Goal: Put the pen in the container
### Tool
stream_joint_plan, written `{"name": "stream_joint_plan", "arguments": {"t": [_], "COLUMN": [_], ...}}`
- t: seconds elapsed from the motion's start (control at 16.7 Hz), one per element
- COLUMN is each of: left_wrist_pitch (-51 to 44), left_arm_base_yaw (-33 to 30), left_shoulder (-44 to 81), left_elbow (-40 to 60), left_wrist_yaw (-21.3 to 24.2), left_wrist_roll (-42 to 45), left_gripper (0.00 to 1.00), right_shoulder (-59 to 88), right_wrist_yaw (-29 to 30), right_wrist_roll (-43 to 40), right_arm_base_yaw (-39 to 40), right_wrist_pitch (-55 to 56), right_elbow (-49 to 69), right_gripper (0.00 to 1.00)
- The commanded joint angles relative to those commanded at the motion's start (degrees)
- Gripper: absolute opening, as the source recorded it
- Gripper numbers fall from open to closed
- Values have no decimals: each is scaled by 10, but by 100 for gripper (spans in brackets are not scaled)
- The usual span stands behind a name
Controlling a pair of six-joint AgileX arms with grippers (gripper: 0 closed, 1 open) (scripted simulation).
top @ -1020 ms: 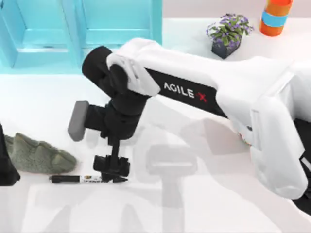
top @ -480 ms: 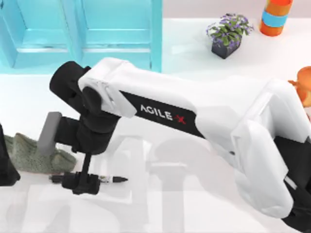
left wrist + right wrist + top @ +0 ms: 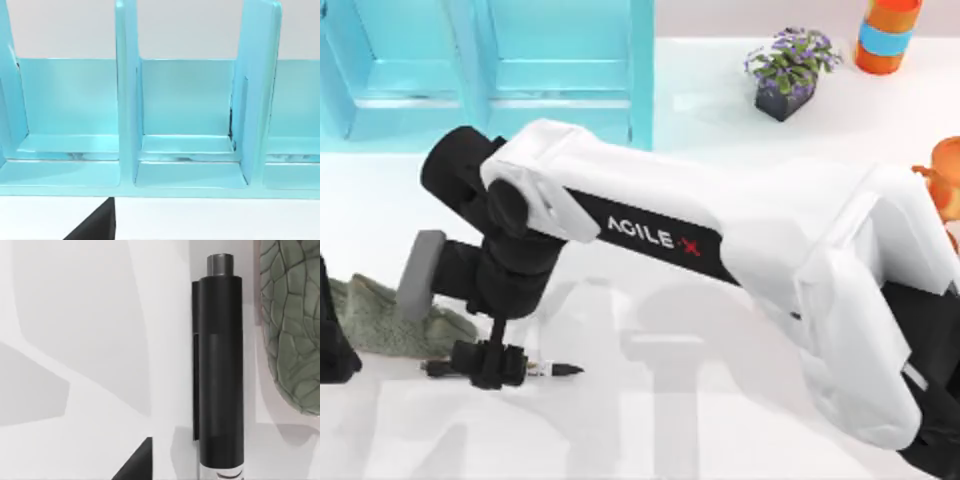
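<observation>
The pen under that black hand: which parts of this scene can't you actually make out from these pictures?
- Pen, top view: the right hand covers its middle, so whether the fingers grip it is hidden.
- Pen, right wrist view: the picture's edge cuts off everything past the cap.
- Green crackled object, top view: the right arm hides part of it; what it is stays unclear.
- Blue container, left wrist view: picture edges cut off its sides.
- Orange object, top view: cut by the right edge.

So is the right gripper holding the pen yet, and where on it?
Cannot tell: the right gripper sits over the pen near its cap end, on the table, but its grip is hidden.
</observation>
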State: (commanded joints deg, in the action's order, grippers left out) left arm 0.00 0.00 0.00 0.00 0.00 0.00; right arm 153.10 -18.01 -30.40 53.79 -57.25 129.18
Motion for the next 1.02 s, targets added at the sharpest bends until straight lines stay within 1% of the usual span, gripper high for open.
{"name": "stream_joint_plan", "arguments": {"t": [0.42,0.48,0.9,1.02], "left_wrist_pitch": [0,0,0,0], "left_arm_base_yaw": [0,0,0,0], "left_shoulder": [0,0,0,0], "left_elbow": [0,0,0,0], "left_wrist_yaw": [0,0,0,0], "left_wrist_roll": [0,0,0,0], "left_gripper": [100,100,100,100], "right_shoulder": [0,0,0,-24], "right_wrist_yaw": [0,0,0,11], "right_wrist_roll": [0,0,0,-8], "right_arm_base_yaw": [0,0,0,-10], "right_wrist_pitch": [0,0,0,2], "right_elbow": [0,0,0,17], "right_gripper": [2,0,0,0]}}
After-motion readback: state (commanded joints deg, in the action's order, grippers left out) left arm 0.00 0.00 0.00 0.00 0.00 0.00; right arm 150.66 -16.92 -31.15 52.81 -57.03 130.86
